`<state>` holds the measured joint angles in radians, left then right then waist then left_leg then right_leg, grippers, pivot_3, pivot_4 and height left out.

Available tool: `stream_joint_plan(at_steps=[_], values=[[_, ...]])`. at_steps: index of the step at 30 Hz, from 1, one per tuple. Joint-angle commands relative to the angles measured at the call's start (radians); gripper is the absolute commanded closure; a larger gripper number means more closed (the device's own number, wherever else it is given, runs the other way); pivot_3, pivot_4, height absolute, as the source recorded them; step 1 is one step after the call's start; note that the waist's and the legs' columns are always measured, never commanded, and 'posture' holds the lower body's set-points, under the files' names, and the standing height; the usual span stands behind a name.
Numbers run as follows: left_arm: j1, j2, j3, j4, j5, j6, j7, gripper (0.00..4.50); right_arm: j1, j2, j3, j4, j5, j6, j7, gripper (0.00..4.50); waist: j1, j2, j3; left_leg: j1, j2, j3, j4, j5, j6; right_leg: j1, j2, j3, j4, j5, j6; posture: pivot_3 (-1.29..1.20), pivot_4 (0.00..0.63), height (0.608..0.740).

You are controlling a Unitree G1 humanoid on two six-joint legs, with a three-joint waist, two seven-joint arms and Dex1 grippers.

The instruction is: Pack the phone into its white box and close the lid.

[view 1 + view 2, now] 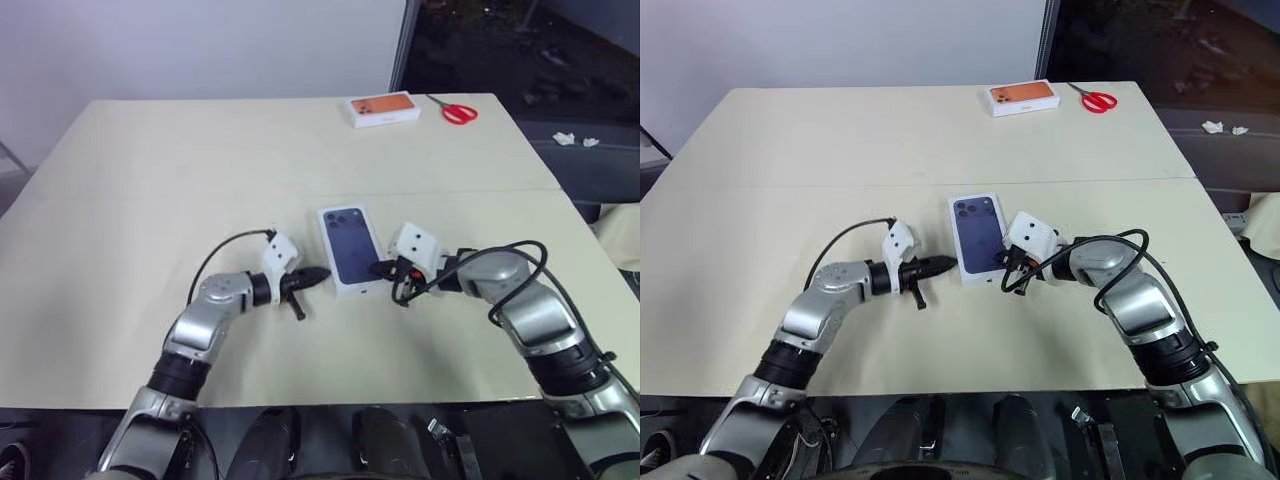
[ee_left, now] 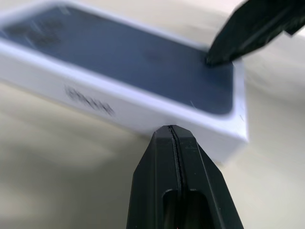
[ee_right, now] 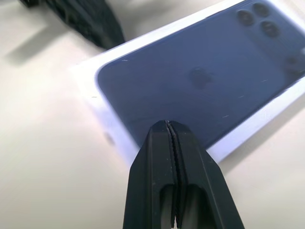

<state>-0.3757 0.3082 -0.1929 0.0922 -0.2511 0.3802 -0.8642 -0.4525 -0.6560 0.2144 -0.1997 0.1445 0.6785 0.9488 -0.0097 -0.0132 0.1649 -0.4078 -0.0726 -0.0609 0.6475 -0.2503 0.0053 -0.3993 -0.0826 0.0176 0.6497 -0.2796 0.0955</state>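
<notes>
Left end effector (image 1: pixel 940 266) + right end effector (image 1: pixel 1012 270) both pinched closed, flanking lid (image 1: pixel 976 236), mid bench (image 1: pixel 840 140). Lid looks seated on box; next prob press flat, then retract.

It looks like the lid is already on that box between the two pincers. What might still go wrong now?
1. The right pincer, shut, rests on the lid near one end; pressing there alone might tip or seat the lid unevenly.
2. The left pincer, also shut, points at the box's side wall; a push from it could slide the box across the table.
3. Whether the lid is fully down cannot be told, so it may stay slightly raised.
</notes>
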Motion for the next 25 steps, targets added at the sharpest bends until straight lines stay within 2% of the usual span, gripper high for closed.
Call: stream_joint_plan(at_steps=[1,2,4,5,9,11,12,19,25], values=[[-0.034,0.014,0.061,-0.061,-0.056,0.040,0.003,4.50,-0.066,0.057,-0.059,0.039,0.072,0.065,-0.022,4.45,-0.002,0.000,0.000,0.000,0.000,0.000,0.000,0.000,0.000,0.000,0.000,0.000,0.000,0.000,0.000,0.00,0.150,0.740],[-0.044,0.027,0.091,-0.066,-0.072,0.060,0.008,4.25,-0.089,0.072,-0.086,0.059,0.097,0.087,-0.030,4.48,-0.003,0.000,0.000,0.000,0.000,0.000,0.000,0.000,0.000,-0.001,0.000,0.000,0.000,0.000,0.000,0.00,0.150,0.740],[-0.055,0.062,0.148,-0.082,-0.105,0.087,0.008,3.60,-0.115,0.078,-0.115,0.092,0.127,0.099,-0.024,3.94,-0.003,0.000,0.001,-0.002,0.000,0.000,0.000,0.000,0.000,-0.004,0.000,0.001,0.002,0.000,0.000,0.00,0.150,0.740],[-0.057,0.080,0.173,-0.092,-0.122,0.100,0.006,3.09,-0.120,0.069,-0.114,0.103,0.123,0.083,-0.017,3.56,-0.003,0.000,0.001,-0.003,0.000,0.000,0.000,0.000,-0.001,-0.005,0.000,0.001,0.002,0.000,0.000,0.00,0.150,0.740],[-0.043,0.166,0.265,-0.126,-0.176,0.130,-0.011,1.06,-0.141,0.043,-0.140,0.148,0.132,0.033,-0.002,1.51,-0.001,0.000,0.001,-0.003,0.000,0.001,-0.001,0.000,-0.001,-0.005,0.000,0.001,0.001,0.000,0.000,0.00,0.150,0.740],[-0.020,0.239,0.325,-0.145,-0.209,0.148,-0.044,0.05,-0.139,0.013,-0.161,0.152,0.149,0.017,0.026,0.50,-0.002,0.000,0.001,-0.003,0.000,0.001,-0.001,0.000,-0.001,-0.005,0.000,0.001,0.001,0.000,0.000,0.00,0.150,0.740],[-0.003,0.275,0.349,-0.144,-0.215,0.140,-0.063,0.00,-0.129,-0.003,-0.171,0.147,0.153,0.003,0.038,0.02,-0.003,0.001,0.002,-0.003,0.000,0.001,-0.001,0.000,-0.001,-0.005,0.000,0.001,0.001,0.000,0.000,0.00,0.150,0.740],[0.094,0.425,0.428,-0.087,-0.203,0.075,-0.138,0.00,-0.034,-0.093,-0.222,0.104,0.184,-0.091,0.107,0.02,-0.001,0.001,0.002,-0.003,0.000,0.001,-0.002,0.000,0.000,-0.005,-0.001,0.001,0.000,0.000,0.000,0.00,0.150,0.740],[0.218,0.496,0.495,-0.082,-0.193,0.014,-0.162,0.00,0.049,-0.182,-0.269,0.121,0.186,-0.173,0.152,0.02,-0.002,0.001,0.002,-0.003,0.000,0.001,-0.003,0.000,0.000,-0.005,-0.002,0.001,0.000,0.000,0.000,0.00,0.150,0.740]])
